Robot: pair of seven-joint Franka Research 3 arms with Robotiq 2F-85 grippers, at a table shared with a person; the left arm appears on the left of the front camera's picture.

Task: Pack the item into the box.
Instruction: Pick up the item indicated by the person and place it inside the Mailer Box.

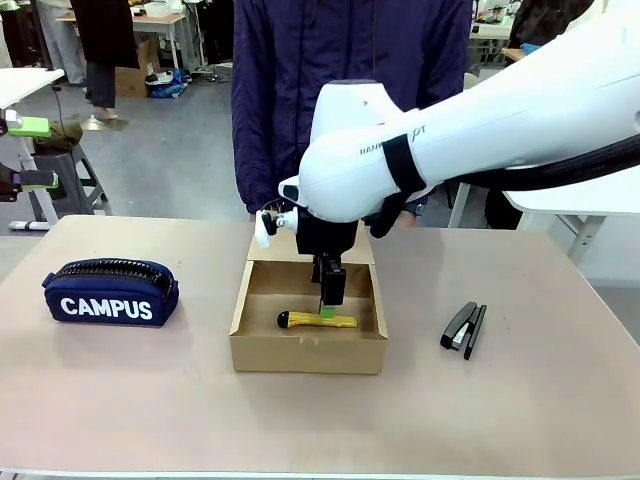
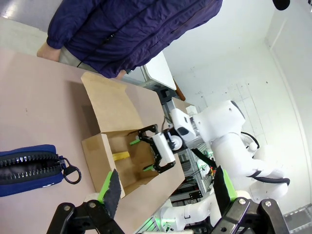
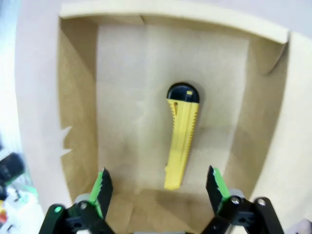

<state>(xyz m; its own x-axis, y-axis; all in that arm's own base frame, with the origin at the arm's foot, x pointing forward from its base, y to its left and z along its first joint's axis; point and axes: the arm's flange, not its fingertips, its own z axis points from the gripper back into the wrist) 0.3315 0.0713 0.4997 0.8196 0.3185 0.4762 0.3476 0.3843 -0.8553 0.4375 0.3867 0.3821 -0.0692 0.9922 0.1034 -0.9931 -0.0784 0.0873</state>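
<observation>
The item, a slim yellow utility knife (image 1: 316, 320) with a black end, lies flat on the floor of the open brown box (image 1: 305, 355) at the table's middle. My right gripper (image 1: 330, 300) hangs inside the box just above the knife, open, with nothing between its fingers. In the right wrist view the knife (image 3: 181, 141) lies between and beyond my open right gripper (image 3: 158, 187), ringed by the box walls (image 3: 78, 112). My left gripper (image 2: 165, 187) is open and empty, looking from a distance at the box (image 2: 105, 146), the knife (image 2: 121, 155) and the right gripper (image 2: 141, 155).
A navy "CAMPUS" pencil case (image 1: 110, 292) lies left of the box. A black stapler (image 1: 464, 328) lies to its right. A person in a dark jacket (image 1: 350, 90) stands at the far edge, behind the box's folded-back lid (image 2: 109, 102).
</observation>
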